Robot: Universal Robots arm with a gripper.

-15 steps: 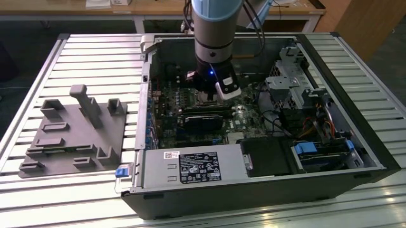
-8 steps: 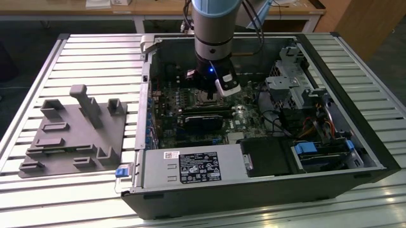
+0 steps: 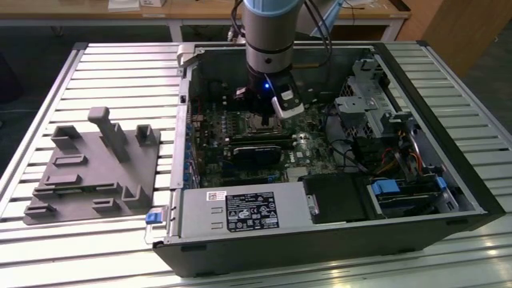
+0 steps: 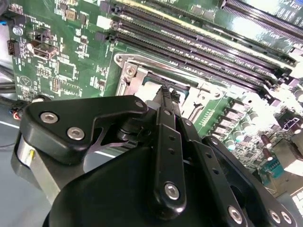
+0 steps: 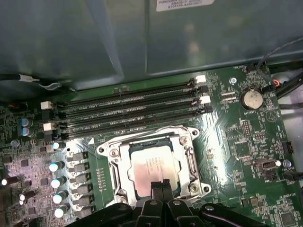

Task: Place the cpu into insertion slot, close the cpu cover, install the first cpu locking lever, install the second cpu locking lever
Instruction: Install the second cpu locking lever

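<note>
Grey cylindrical arm [image 3: 270,36], black wrist section, small blue light, white module clipped on side, black cables trailing behind. Gripper [image 5: 161,185]: black linkage plates, silver screw heads.

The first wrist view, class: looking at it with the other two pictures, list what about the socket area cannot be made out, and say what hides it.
- Near edge of the cpu: the first wrist view has the gripper over it.
- Most of the insertion slot: the second wrist view has the gripper's black body in front.
- Socket detail: too small in the exterior view, under the arm.
- The locking levers' state: cannot tell.
</note>
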